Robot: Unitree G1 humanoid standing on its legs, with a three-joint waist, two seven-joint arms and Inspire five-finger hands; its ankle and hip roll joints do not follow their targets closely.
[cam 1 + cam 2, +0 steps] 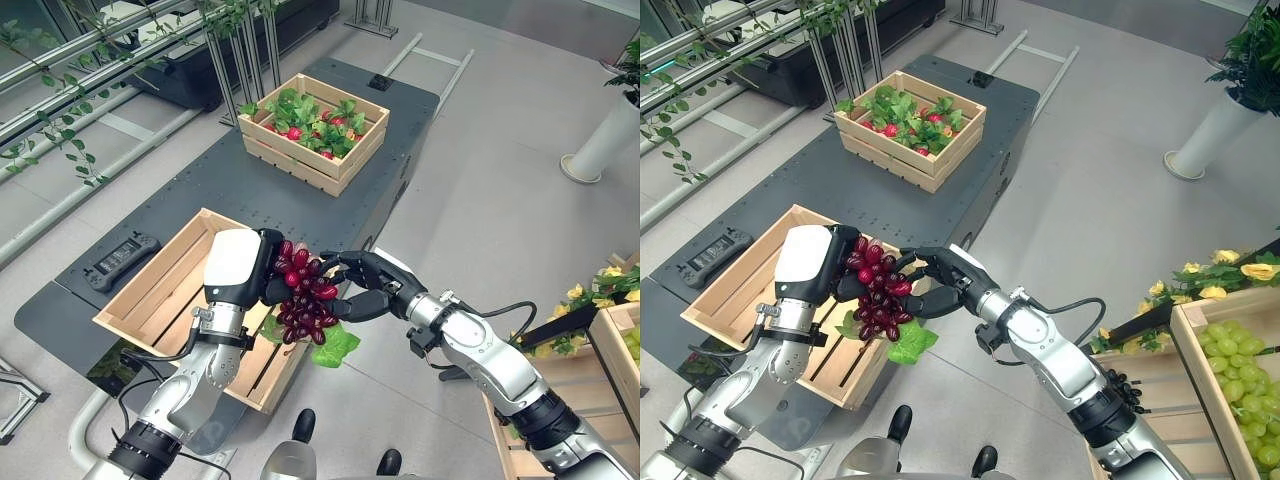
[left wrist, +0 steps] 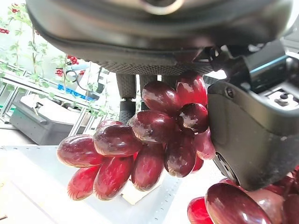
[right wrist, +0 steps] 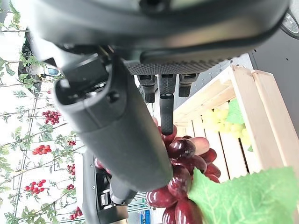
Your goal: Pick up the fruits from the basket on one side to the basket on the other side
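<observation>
The red grapes (image 1: pixel 303 297) hang over the right edge of the near crate (image 1: pixel 150 290) on the counter (image 1: pixel 300 200), a green leaf (image 1: pixel 335 347) at their lower end. The left hand (image 1: pixel 262 262) grips the top of the bunch with curled fingers. The right hand (image 1: pixel 368 283) is at the bunch's right side, fingers spread and touching the grapes. The far crate (image 1: pixel 340 165) holds greens and red fruit. A crate (image 1: pixel 1230 400) at the far right holds green grapes (image 1: pixel 1240 375).
</observation>
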